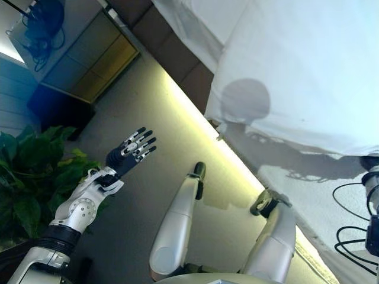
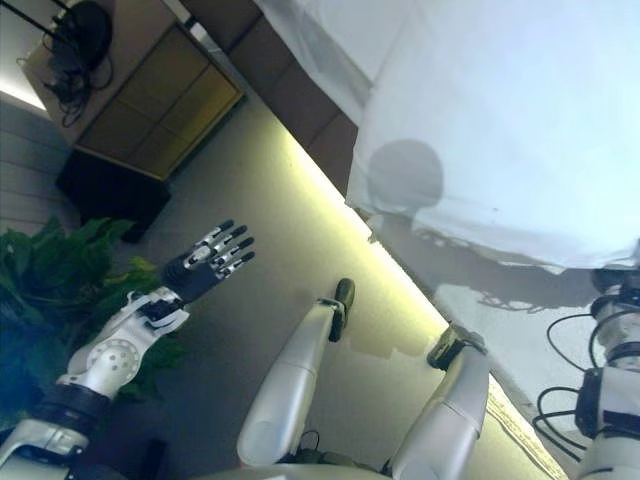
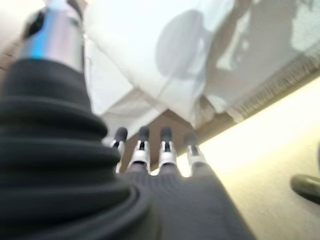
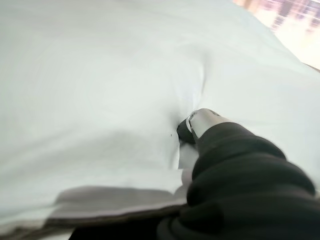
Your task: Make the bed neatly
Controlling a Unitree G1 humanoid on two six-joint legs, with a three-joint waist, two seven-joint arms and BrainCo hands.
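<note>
A white duvet [image 1: 296,71] covers the bed at the upper right, its lower edge hanging loose over the white sheet [image 1: 320,195] below. My right hand [image 4: 235,170] is at that edge on the far right. Its thumb [image 4: 200,121] presses down into the duvet [image 4: 100,90], creases gather round it, and the rest of the hand lies under the cloth. My left hand [image 1: 131,152] is held up over the floor, well left of the bed, fingers [image 3: 165,145] straight and spread, touching nothing.
The bed's dark brown base [image 1: 172,53] runs along a lit strip of floor [image 1: 195,112]. A wooden cabinet [image 1: 89,59] stands at the upper left. A leafy green plant [image 1: 29,171] is close beside my left arm.
</note>
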